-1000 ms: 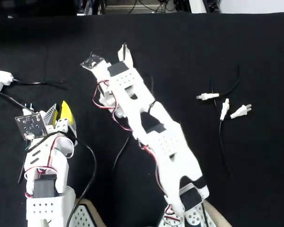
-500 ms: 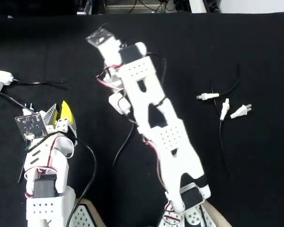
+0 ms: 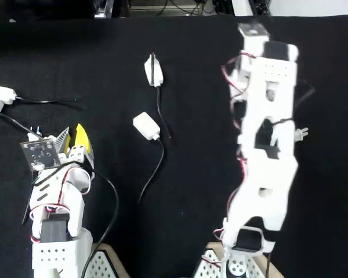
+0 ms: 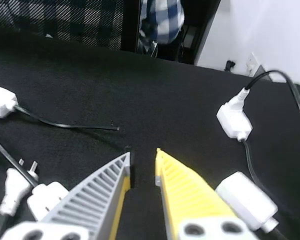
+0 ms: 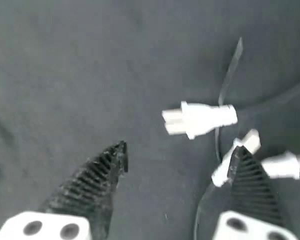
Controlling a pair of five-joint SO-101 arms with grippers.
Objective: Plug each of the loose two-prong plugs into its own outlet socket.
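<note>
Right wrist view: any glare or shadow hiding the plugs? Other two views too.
Right wrist view: even light, no glare; the white plug stands out from the dark cloth. High view: no hard shadows on the cloth; the right arm, not lighting, covers most of the plugs there. Left wrist view: bright wall behind, yet the sockets read clearly.

even indoor light, soft shadows — whites glaring
</note>
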